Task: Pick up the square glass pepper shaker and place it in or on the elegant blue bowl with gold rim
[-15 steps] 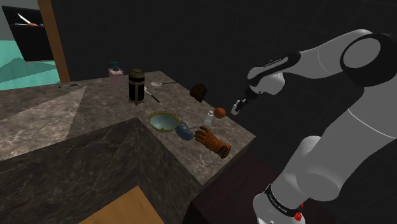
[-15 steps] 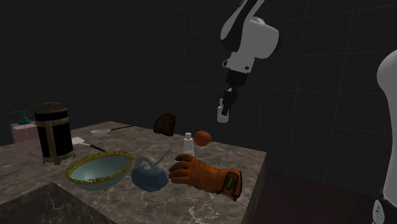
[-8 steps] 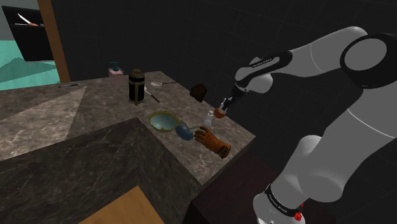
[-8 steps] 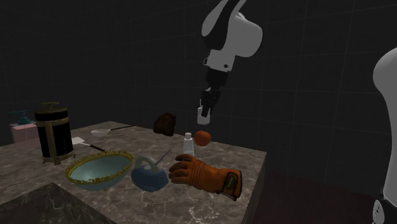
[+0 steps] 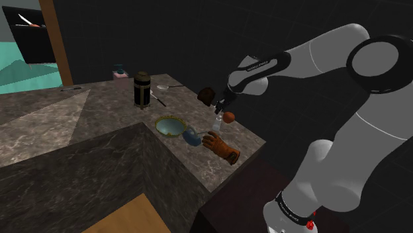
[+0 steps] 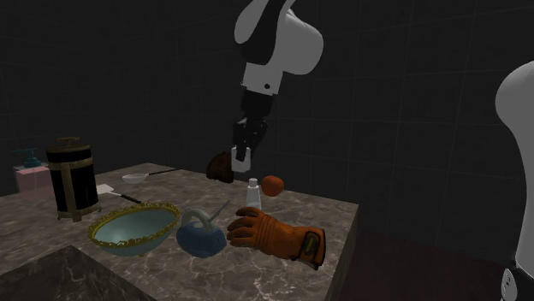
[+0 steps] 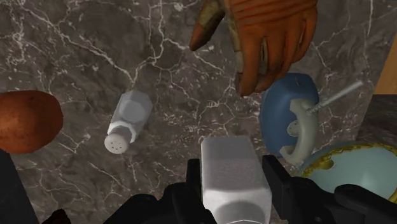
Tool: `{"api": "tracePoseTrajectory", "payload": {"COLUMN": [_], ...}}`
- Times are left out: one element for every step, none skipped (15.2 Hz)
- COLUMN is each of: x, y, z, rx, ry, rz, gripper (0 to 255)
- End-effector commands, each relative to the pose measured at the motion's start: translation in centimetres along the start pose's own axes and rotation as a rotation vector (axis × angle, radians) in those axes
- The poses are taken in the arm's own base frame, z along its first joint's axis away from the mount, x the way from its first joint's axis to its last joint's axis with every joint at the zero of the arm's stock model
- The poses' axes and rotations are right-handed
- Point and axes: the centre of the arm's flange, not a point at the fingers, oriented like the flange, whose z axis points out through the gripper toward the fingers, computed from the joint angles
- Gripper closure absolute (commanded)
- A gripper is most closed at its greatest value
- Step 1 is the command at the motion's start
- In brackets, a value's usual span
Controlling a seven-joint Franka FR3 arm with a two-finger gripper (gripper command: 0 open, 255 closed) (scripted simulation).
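Note:
My gripper (image 6: pixel 242 159) (image 5: pixel 219 106) hangs above the marble counter (image 6: pixel 342 214), shut on a square white shaker (image 7: pixel 231 172) that sits between the two black fingers. Its pale body also shows at the fingertips as the held shaker (image 6: pixel 242 156). The blue bowl with a gold rim (image 6: pixel 133 229) (image 5: pixel 169 125) (image 7: pixel 356 168) rests on the counter, off to the second exterior view's left of the gripper. A second small clear shaker (image 6: pixel 252 192) (image 7: pixel 127 121) stands on the counter just below the gripper.
An orange glove (image 6: pixel 278 235) (image 7: pixel 267 38) and a blue lidded pot (image 6: pixel 201 235) (image 7: pixel 289 118) lie beside the bowl. A red-brown round fruit (image 6: pixel 272 185), a brown lump (image 6: pixel 222 165), a black press pot (image 6: pixel 73 180) and a spoon (image 6: pixel 141 177) are also on the counter.
The arm has swung toward the second exterior view's left and lowered, carrying the white shaker from above and to the right of the round fruit to above the small clear shaker.

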Motion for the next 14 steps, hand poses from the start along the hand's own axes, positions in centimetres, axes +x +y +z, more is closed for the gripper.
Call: {"api": "tracePoseTrajectory", "payload": {"x": [1.7,2.5,3.3,4.0,4.8,5.5,6.3,7.0,7.8,8.5,9.3,10.1,10.8,11.6], "y": [-2.1,-3.2,-4.2,-5.3,-6.3,-7.4,-8.5,-9.5,-10.6,-11.6,-12.7,-13.8,-14.8,-15.9], "z": [0.6,0.8,1.1,1.3,1.5,1.7,1.9,2.1,2.4,2.6,2.8,3.0,3.2,3.5], "rx": [0.0,0.0,0.0,0.0,0.0,0.0,0.0,0.0,0.0,0.0,0.0,0.0,0.0,0.0], "ry": [0.0,0.0,0.0,0.0,0.0,0.0,0.0,0.0,0.0,0.0,0.0,0.0,0.0,0.0], "rz": [0.002,0.002,0.002,0.002,0.002,0.002,0.002,0.002,0.002,0.002,0.002,0.002,0.002,0.002], "gripper": [255,255,255,255,255,255,255,255,255,255,255,255,255,255]}}
